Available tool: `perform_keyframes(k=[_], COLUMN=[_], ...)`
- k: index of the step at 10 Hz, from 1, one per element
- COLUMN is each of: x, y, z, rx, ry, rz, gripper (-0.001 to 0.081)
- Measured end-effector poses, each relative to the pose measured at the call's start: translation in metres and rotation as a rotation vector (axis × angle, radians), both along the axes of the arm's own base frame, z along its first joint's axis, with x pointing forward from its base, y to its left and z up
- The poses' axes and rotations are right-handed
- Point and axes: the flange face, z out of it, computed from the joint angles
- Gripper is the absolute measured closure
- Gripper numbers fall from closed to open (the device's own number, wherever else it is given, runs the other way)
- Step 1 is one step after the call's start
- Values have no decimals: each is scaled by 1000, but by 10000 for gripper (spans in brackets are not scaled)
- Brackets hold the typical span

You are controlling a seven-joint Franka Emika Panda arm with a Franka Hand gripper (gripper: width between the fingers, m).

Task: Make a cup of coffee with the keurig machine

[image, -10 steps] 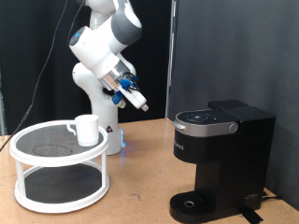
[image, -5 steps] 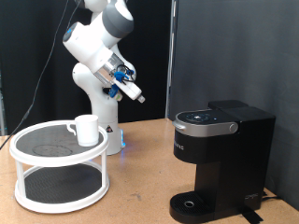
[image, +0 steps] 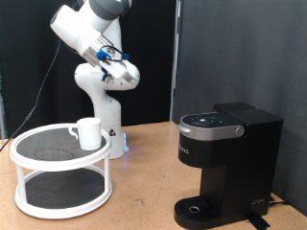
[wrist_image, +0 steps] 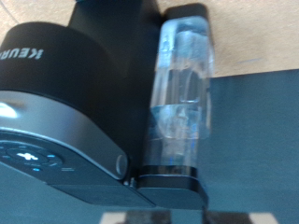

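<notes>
Wooden table (image: pixel 144 177): cup (image: pixel 88 132) (contents unseen) tops stand (image: pixel 59 172); end effector (image: pixel 107 59) grip unclear.

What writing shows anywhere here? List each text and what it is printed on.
"KEURIG" on the black front of the keurig machine, wrist view; its last letters run off the picture.
Horizontal lettering on the machine's front, exterior view: too small to read.
Blue marks on its button panel: blurred, unreadable.
The cup carries no text.
</notes>
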Motion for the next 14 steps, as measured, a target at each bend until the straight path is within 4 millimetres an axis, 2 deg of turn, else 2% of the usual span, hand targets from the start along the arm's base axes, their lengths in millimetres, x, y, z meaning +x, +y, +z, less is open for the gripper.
perform_keyframes(k=[4,6,7,10,14], x=[-42,-60,-68,-71,-79], y=[-34,-52,-54,-56,-92], z=[17,24,25,23,18], rx=[17,31,35,50,62], ry=[42,10,-3,12,9], rz=[24,-33,-54,-34,-124], gripper=[806,806,806,806,806])
